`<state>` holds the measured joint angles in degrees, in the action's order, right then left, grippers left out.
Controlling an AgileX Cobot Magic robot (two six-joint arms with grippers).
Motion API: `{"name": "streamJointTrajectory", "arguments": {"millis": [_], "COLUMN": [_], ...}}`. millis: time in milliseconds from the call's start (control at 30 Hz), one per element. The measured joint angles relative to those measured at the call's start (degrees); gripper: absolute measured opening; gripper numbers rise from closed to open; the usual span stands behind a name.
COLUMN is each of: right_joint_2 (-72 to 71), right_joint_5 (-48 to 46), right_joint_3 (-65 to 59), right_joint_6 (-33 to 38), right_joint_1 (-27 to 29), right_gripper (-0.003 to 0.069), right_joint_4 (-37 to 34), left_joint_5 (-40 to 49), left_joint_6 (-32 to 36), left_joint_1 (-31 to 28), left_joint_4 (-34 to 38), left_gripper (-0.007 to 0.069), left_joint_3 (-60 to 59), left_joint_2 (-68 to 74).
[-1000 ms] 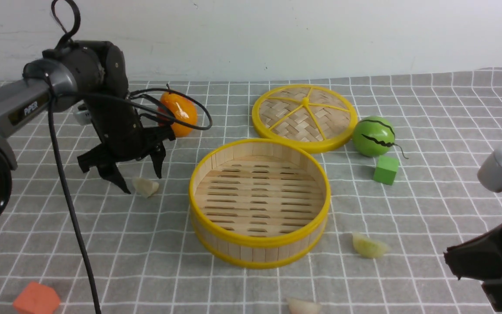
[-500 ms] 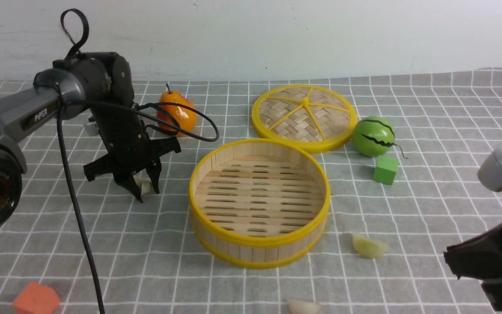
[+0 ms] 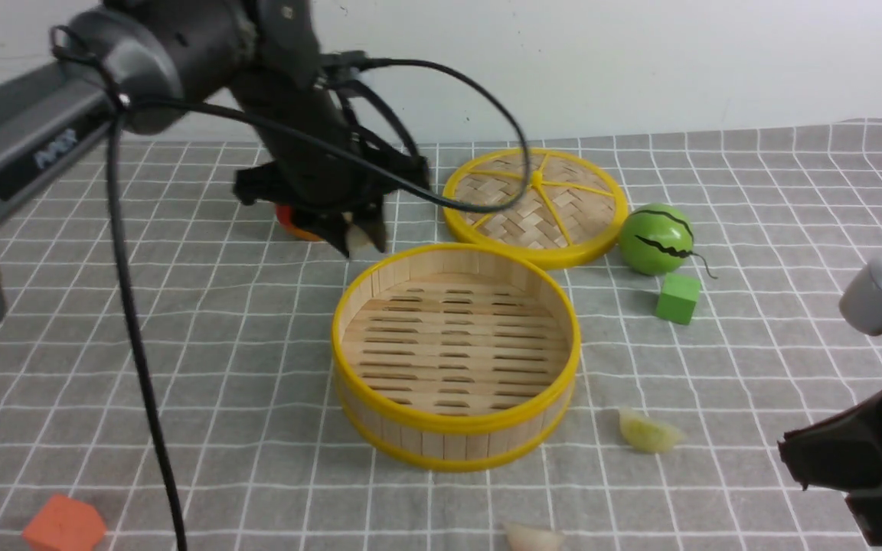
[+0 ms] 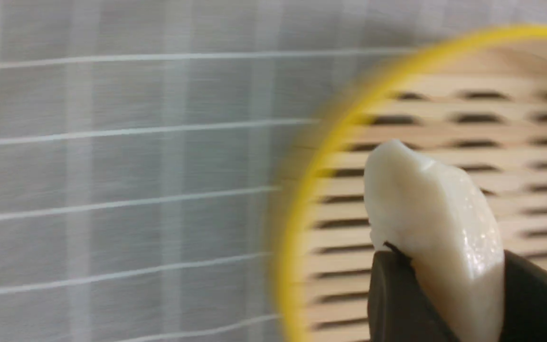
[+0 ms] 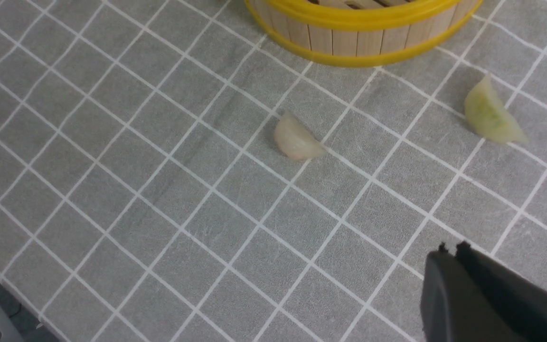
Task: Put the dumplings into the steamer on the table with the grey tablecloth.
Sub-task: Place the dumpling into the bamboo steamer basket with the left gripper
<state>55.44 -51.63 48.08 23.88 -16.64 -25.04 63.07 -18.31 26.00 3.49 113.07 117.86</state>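
Note:
My left gripper (image 3: 359,239) is shut on a pale cream dumpling (image 3: 361,240), held above the tablecloth (image 3: 219,344) just off the steamer's far left rim. In the left wrist view the dumpling (image 4: 435,223) stands up between the dark fingers (image 4: 397,294), with the blurred steamer rim (image 4: 302,190) and slotted floor behind it. The steamer (image 3: 452,425) is empty. Two more dumplings lie on the cloth: a yellowish-green one (image 3: 648,432) (image 5: 489,116) and a cream one (image 3: 533,537) (image 5: 297,140). My right gripper (image 3: 793,459) (image 5: 451,247) is shut and empty at the near right.
The woven lid (image 3: 537,203) lies behind the steamer, with a green melon ball (image 3: 657,239) and a green cube (image 3: 678,297) to its right. An orange fruit (image 3: 295,228) is mostly hidden behind the left gripper. An orange block (image 3: 64,524) sits at the near left. A black cable (image 3: 135,344) hangs down on the left.
The left gripper closed on the dumpling left of the steamer, lifted it off the cloth and swung right and farther back toward the steamer's far rim. The right arm stayed put.

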Motion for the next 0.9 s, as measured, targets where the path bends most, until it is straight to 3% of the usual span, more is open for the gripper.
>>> {"name": "streamJointTrajectory", "arguments": {"millis": [167,300,467,633,767,900], "right_joint_2": [-2.8,-6.0,-8.5,-8.4,-7.3,-5.8], "right_joint_5": [-3.0,-4.3,-4.5,-4.6,-4.4,-4.4], "right_joint_3": [0.0,0.0,0.0,0.0,0.0,0.7], "right_joint_6": [0.0,0.1,0.1,-0.6,-0.6,-0.7], "right_joint_1": [0.0,0.0,0.0,0.0,0.0,0.0], "right_gripper": [0.0021,0.0022,0.0027,0.0032,0.0031,0.0033], "right_joint_4": [0.0,0.0,0.1,0.2,0.3,0.4], "left_joint_5": [-9.6,-15.7,-17.2,-17.0,-8.7,2.4], "left_joint_6": [0.2,-1.8,-4.8,-5.4,-4.4,0.5], "left_joint_1": [8.8,10.7,10.0,9.3,9.2,9.2], "left_joint_4": [-0.7,-2.8,-4.1,-4.5,-6.2,-8.0], "left_gripper": [0.0223,0.0221,0.0228,0.0411,0.0563,0.06], "left_joint_3": [0.0,0.0,0.0,0.0,3.6,11.4], "left_joint_2": [4.9,8.9,12.6,13.3,11.9,8.5]}}
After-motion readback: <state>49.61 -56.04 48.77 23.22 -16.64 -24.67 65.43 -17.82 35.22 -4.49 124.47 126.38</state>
